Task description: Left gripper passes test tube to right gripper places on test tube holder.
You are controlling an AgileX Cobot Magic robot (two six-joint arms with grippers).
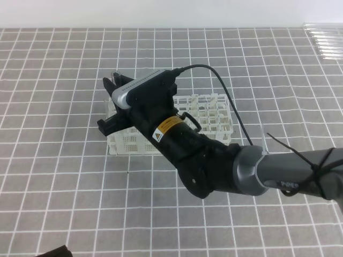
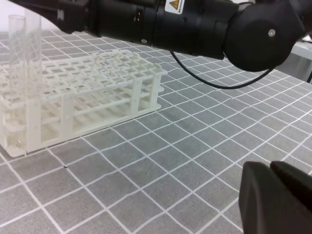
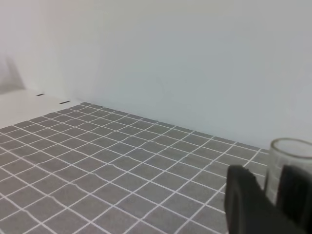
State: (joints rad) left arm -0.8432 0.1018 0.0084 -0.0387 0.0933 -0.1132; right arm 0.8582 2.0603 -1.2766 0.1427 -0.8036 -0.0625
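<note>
The white test tube holder [image 1: 214, 115] [image 2: 97, 83] lies on the grey checkered mat. My right gripper [image 1: 109, 105] [image 3: 271, 195] reaches across to the holder's left end, shut on the clear test tube [image 2: 16, 73]. The tube stands upright, its lower part down among the left-end holes. Its open rim [image 3: 291, 150] shows between the right fingers. From overhead the gripper covers the tube. My left gripper [image 2: 271, 197] hovers low over the mat in front of the holder, fingers together with nothing between them. Overhead, only a black scrap of it [image 1: 53, 251] shows at the bottom edge.
The right arm [image 1: 214, 160] passes over the holder's front, and its black cable arches over the mat behind and to the right. A clear ribbed object [image 1: 326, 40] lies at the far right corner. A white wall [image 3: 146, 58] closes off the back of the mat.
</note>
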